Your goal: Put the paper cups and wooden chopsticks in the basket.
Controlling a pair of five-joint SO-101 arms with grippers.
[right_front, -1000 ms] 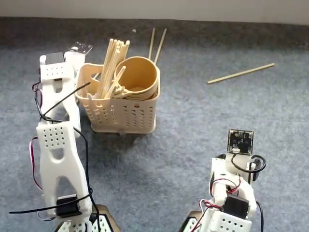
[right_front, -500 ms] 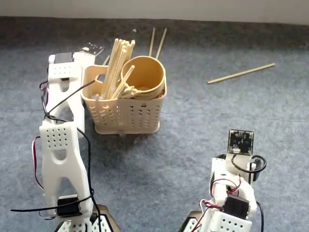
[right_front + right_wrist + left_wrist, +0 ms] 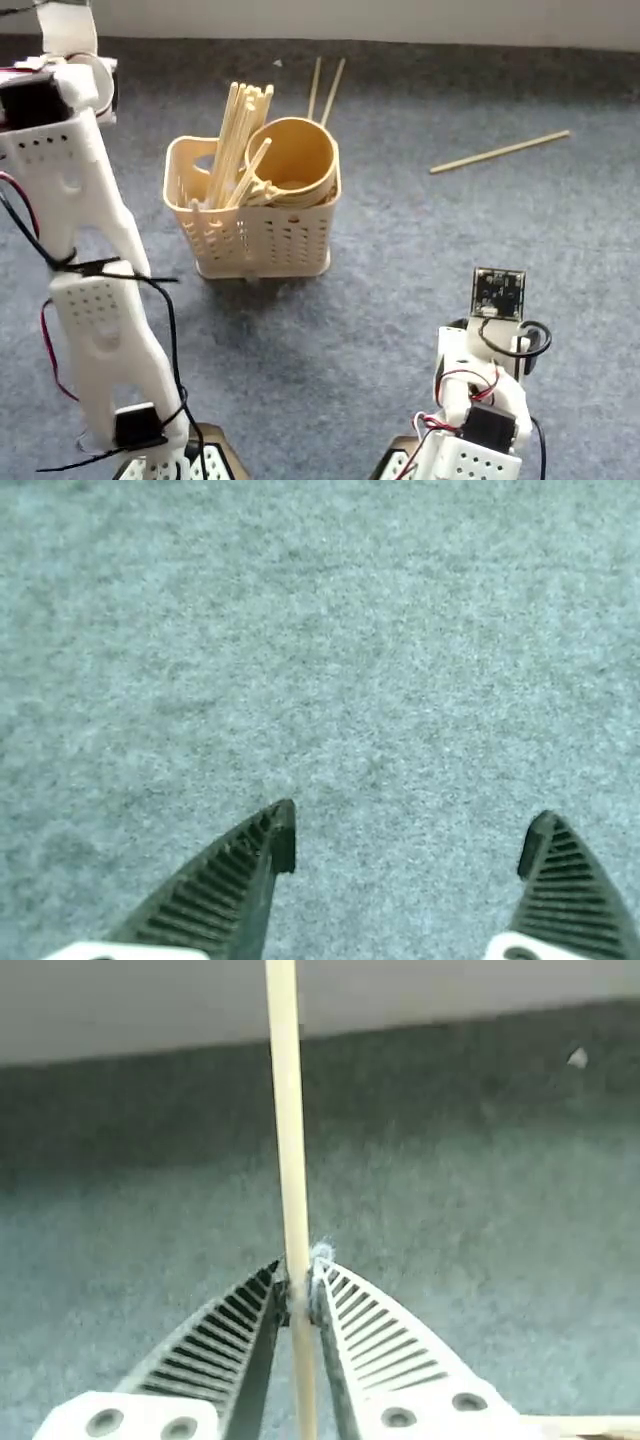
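Note:
In the left wrist view my left gripper (image 3: 300, 1295) is shut on a single wooden chopstick (image 3: 285, 1110), which sticks straight out past the fingertips above grey carpet. The left arm (image 3: 70, 170) stands raised at the far left, beside the cream basket (image 3: 255, 245). Stacked paper cups (image 3: 292, 160) and a bundle of chopsticks (image 3: 238, 130) stand inside the basket. Two chopsticks (image 3: 325, 85) lie on the carpet behind it, and another chopstick (image 3: 500, 152) lies at the far right. My right gripper (image 3: 405, 845) is open over bare carpet; its arm (image 3: 490, 400) sits at the near right.
Grey carpet (image 3: 420, 250) covers the table, with open room between the basket and the right arm. A pale wall edge (image 3: 400, 20) runs along the back.
The left arm has lifted from low beside the basket's left side to high at the far left. The basket shifted slightly right. The right arm has stayed still.

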